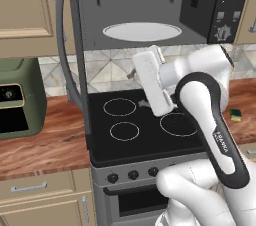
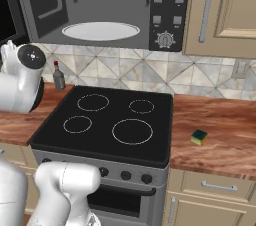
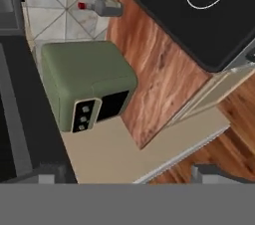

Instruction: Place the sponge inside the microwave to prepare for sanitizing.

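1. Standing at the table's left end: a squat olive-green appliance (image 1: 20,97), with a small bottle (image 2: 59,77) against the back edge beside the stove (image 2: 110,120).
2. Hanging above the stove: the microwave (image 2: 107,5), door swung open, white turntable (image 2: 100,31) bare and ready.
3. Raised over the stove's left side and aimed down at the green appliance: the gripper (image 3: 129,174); fingers barely visible at the hand view's bottom edge, so open or closed cannot be told; apparently holding nothing.
4. Lying on the table right of the stove, towards the front edge: the sponge (image 2: 199,136), well apart from the gripper and untouched, long axis slightly skewed to the table's front edge.
5. Needed next, by judgement: a wide swing rightward and down.
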Tool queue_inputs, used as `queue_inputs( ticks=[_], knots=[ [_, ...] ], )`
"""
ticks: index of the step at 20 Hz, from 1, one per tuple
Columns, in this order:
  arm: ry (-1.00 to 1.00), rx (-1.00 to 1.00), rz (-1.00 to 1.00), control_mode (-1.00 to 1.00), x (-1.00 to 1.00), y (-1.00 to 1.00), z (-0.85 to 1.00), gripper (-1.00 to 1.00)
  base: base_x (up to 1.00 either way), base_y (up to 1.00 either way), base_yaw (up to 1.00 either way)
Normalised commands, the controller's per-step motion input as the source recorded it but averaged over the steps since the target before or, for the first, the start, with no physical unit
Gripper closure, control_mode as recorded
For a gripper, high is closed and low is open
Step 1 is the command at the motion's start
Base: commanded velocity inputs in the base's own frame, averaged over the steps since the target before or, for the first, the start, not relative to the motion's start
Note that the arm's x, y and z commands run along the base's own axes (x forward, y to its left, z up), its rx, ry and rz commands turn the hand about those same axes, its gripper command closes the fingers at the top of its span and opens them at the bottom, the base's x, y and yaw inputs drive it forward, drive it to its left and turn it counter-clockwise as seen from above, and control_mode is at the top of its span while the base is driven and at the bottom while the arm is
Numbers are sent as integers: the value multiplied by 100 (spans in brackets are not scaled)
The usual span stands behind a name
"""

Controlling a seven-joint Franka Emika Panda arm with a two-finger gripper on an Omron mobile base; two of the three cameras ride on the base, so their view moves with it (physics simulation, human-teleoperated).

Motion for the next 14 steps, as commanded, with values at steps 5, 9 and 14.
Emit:
queue_inputs(
  ticks=[5,9,14],
  knots=[
    [-8,-35,0,-100,45,-74,-58,-100,0,0,0],
    [-9,-40,0,-100,27,-63,-73,-100,0,0,0],
    [-13,-50,0,-100,1,-42,-68,-100,0,0,0]
  ],
)
